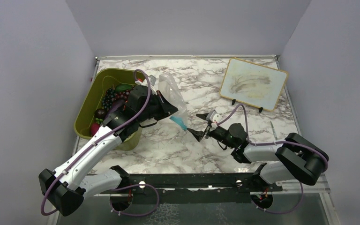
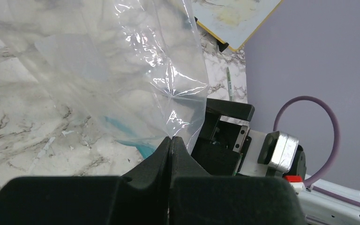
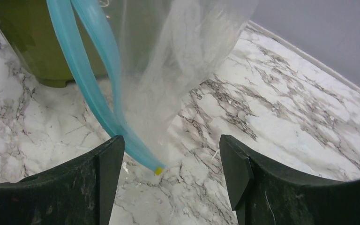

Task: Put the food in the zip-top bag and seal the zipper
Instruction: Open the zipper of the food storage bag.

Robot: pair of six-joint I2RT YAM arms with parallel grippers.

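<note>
The clear zip-top bag (image 1: pixel 172 92) hangs from my left gripper (image 1: pixel 173 110), which is shut on its edge; in the left wrist view the jaws (image 2: pixel 171 139) pinch the film of the bag (image 2: pixel 122 61). The teal-blue zipper (image 1: pixel 179 123) droops down above the marble. My right gripper (image 1: pixel 198 134) is open just right of the zipper's end. In the right wrist view the zipper (image 3: pixel 98 89) ends between my open gripper (image 3: pixel 171 143), touching neither finger. The food, with the purple grapes (image 1: pixel 110 96), lies in the olive-green tub (image 1: pixel 85 108).
The tub stands at the table's left, behind my left arm, and shows in the right wrist view (image 3: pixel 28 42). A framed whiteboard (image 1: pixel 253 83) leans at the back right. A thin pen (image 2: pixel 228 82) lies on the marble near it.
</note>
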